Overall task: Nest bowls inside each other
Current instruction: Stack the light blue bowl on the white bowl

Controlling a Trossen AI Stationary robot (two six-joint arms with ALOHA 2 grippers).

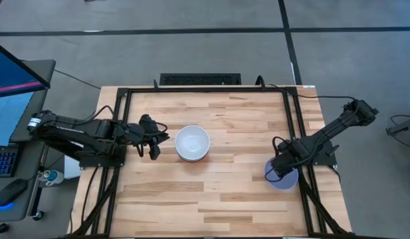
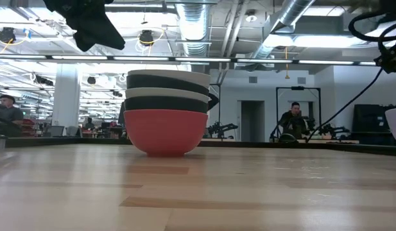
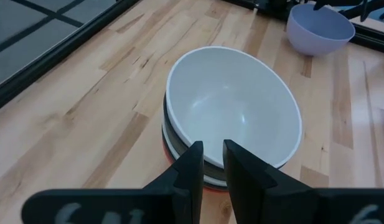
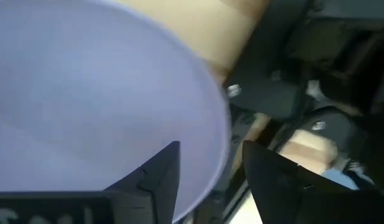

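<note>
Stack of nested bowls [image 1: 193,143] sits near the middle of the table [image 1: 218,199], slightly toward the far edge; from the low view it reads red at the bottom, then black, white, black, with a white bowl [image 3: 234,106] on top, so five look done. The lavender-blue bowl [image 1: 282,177] is the one left out, at the table's right edge next to the frame rail. Right gripper [image 4: 207,171] is on it: the fingers straddle the rim, one inside the bowl and one outside, with a gap showing on the outer side, so it looks spread around the rim and not yet pinching. A rim grip makes sense, since the bowl is too wide to take across. Left gripper [image 3: 209,163] hovers just off the stack's left side, fingers nearly pressed together, holding nothing; probably parked there clear of the stack top so the last bowl can drop in. Next likely step: close on the rim, lift, carry to the stack.
</note>
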